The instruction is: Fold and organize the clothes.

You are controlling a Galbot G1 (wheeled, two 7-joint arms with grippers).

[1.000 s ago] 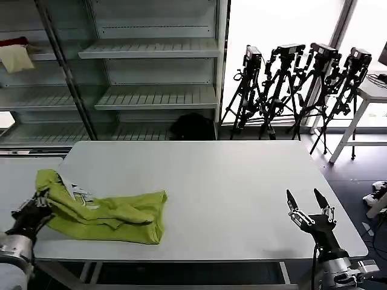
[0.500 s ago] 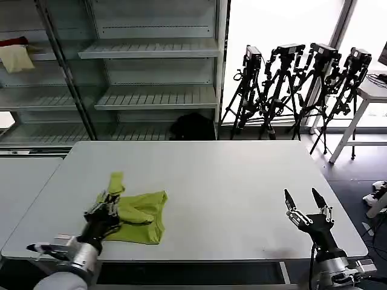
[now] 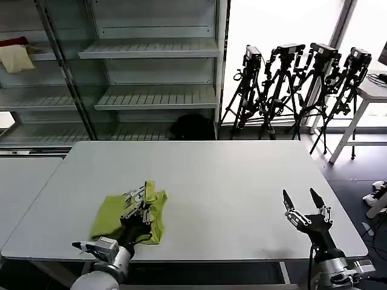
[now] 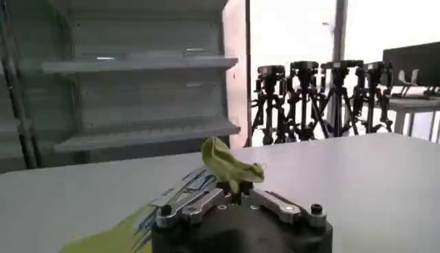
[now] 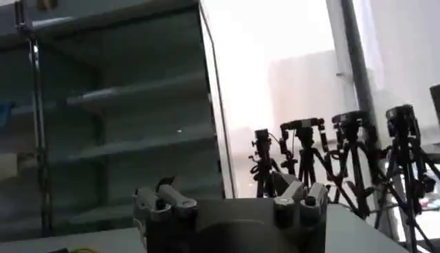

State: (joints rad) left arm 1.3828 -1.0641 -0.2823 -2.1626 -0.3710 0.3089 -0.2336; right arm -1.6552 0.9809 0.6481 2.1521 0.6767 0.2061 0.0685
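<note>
Lime-green T-shirt (image 3: 124,214) lies bunched on the white bench (image 3: 230,181), near the bench's front edge on the robot's left half. One flap of the shirt is doubled over the rest, and a bit of the white print shows next to the fingers.

Left gripper (image 3: 138,202) sits right over the shirt, fingers clamped on a pinch of the green cloth. In the left wrist view a tuft of shirt (image 4: 230,165) sticks up from between the closed fingers (image 4: 184,205), and more green cloth with the print trails off beside the gripper (image 4: 237,194) onto the bench top.

Right gripper (image 3: 304,205) hovers above the bench near its front right corner, well apart from the shirt, pointing forward. Its two dark fingers (image 3: 287,200) stand spread apart, nothing between them. The right wrist view shows that gripper's body (image 5: 230,206) with its fingers apart.

Behind the bench: grey shelving (image 3: 151,66) and a row of black tripods (image 3: 296,84) by the window. A pale cloth (image 3: 15,57) lies on a shelf, far left of the bench.
</note>
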